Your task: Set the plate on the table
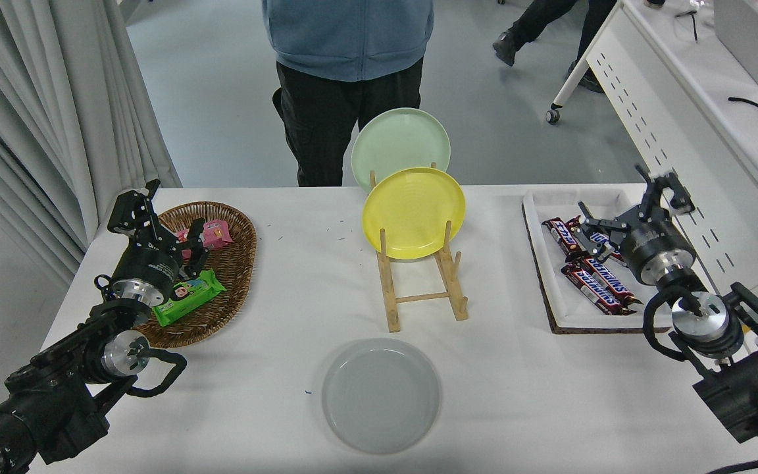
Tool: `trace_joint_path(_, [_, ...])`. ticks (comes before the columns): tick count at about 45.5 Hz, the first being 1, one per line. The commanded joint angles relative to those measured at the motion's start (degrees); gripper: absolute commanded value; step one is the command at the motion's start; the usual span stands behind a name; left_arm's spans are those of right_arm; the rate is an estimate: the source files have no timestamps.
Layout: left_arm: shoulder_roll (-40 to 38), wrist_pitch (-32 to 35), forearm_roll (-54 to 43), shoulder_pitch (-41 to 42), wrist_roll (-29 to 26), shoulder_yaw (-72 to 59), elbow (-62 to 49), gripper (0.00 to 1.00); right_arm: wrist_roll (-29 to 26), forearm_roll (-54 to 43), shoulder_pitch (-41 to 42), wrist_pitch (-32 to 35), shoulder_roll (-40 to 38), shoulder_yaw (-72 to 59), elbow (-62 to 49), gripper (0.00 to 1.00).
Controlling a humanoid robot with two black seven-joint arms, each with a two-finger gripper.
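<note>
The light grey plate lies flat on the white table, near its front edge and in front of the wooden rack. My right gripper is open and empty, low over the right side of the white tray, far to the right of the plate. My left gripper is parked at the lower left, open over the wicker basket.
A yellow plate and a pale green plate stand upright in the rack. The tray holds several chocolate bars. The basket holds snack packs. A person stands at the far side. A white perforated desk is at the right.
</note>
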Motion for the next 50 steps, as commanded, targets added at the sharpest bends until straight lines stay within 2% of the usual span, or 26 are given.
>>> trace_joint_path(1, [0.00, -0.07, 0.00, -0.07, 0.00, 0.00, 0.00, 1.00, 0.75, -1.50, -3.17, -0.25, 3.83, 2.87, -1.23, 0.99])
trace_joint_path(28, [0.00, -0.07, 0.00, -0.07, 0.00, 0.00, 0.00, 1.00, 0.84, -0.88, 3.33, 0.01, 5.94, 3.05, -3.07, 0.99])
trace_joint_path(36, [0.00, -0.07, 0.00, -0.07, 0.00, 0.00, 0.00, 1.00, 2.60, -1.50, 3.60, 0.10, 6.56, 2.87, -2.99, 0.99])
trace_joint_path(50, [0.00, 0.02, 0.00, 0.02, 0.00, 0.00, 0.00, 1.00, 2.60, -1.58, 2.90, 4.23, 6.65, 2.26, -2.81, 0.99])
